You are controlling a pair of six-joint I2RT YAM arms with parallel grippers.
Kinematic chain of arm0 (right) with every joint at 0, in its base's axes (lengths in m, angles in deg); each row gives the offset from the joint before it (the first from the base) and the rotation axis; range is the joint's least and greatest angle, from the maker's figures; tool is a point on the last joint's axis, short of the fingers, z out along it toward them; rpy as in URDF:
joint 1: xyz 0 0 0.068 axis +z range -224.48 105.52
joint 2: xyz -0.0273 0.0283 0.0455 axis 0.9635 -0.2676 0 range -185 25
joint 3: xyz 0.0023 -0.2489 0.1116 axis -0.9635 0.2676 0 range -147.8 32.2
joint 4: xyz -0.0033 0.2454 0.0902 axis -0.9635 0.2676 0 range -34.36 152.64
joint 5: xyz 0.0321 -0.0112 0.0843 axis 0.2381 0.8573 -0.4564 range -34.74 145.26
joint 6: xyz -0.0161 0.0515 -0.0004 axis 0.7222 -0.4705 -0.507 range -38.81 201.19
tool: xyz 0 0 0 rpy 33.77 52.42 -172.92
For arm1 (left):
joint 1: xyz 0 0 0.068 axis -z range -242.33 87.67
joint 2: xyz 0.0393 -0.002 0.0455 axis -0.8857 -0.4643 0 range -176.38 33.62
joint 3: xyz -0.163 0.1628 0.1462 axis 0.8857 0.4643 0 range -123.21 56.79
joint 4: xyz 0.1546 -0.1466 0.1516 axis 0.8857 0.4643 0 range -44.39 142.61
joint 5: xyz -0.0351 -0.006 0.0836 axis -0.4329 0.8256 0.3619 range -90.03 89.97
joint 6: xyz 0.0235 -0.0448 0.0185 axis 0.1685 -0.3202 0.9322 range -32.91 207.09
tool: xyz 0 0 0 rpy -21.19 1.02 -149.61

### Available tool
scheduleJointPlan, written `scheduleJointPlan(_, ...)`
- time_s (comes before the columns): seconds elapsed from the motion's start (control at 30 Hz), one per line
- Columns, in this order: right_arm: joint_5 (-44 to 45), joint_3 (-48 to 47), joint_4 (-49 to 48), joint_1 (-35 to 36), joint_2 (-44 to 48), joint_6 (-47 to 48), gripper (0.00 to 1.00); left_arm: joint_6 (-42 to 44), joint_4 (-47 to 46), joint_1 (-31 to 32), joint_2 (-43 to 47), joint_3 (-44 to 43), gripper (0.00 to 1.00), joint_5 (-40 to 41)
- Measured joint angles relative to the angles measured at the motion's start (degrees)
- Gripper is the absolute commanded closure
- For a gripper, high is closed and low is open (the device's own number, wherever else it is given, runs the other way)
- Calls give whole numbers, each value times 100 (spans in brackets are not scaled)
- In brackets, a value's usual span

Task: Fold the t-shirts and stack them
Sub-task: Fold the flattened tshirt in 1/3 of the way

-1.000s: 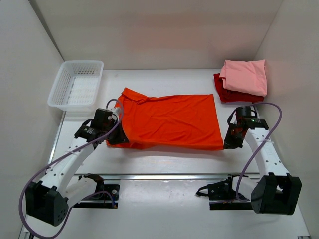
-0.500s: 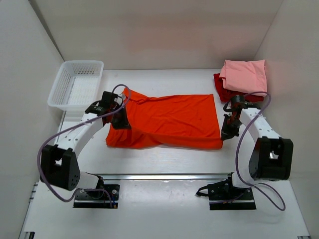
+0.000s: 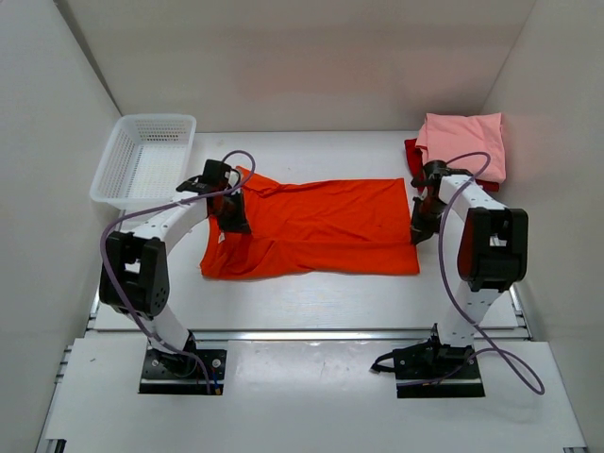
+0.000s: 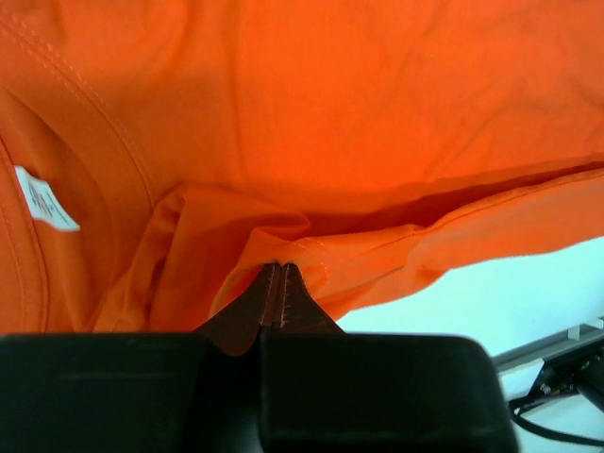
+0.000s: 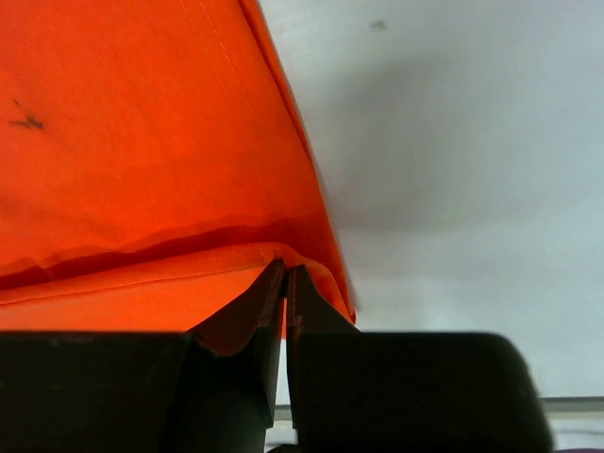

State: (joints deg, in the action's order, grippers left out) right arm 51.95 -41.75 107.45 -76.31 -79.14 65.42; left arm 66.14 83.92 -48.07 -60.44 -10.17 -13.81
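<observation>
The orange t-shirt (image 3: 316,226) lies spread across the middle of the table, its near edge lifted and carried back over itself. My left gripper (image 3: 233,222) is shut on a fold of orange cloth (image 4: 311,255) at the shirt's left end, near the collar. My right gripper (image 3: 419,231) is shut on the shirt's hem (image 5: 274,253) at its right end. The pink t-shirt (image 3: 464,143) lies folded on top of the dark red t-shirt (image 3: 425,175) at the back right.
A white mesh basket (image 3: 146,165) stands at the back left, just behind my left arm. The stacked shirts sit close behind my right arm. White walls close in the table on the left, right and back.
Both grippers have moved away from me toward the back of the table, carrying the shirt's near edge over the rest. The orange cloth now covers less depth.
</observation>
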Motion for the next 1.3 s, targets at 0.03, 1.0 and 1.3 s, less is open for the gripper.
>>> scheduleJointPlan(0.03,15,-72,0,28,-87,9,94,2,-4,-17,-46,-33,96,15)
scheduleJointPlan(1.0,708,-2992,380,557,-1517,160,58,-201,-981,-369,-2791,-2852,47,1462)
scheduleJointPlan(1.3,592,-3587,496,584,-1917,160,58,-201,-1051,-428,-3307,-3783,47,1794)
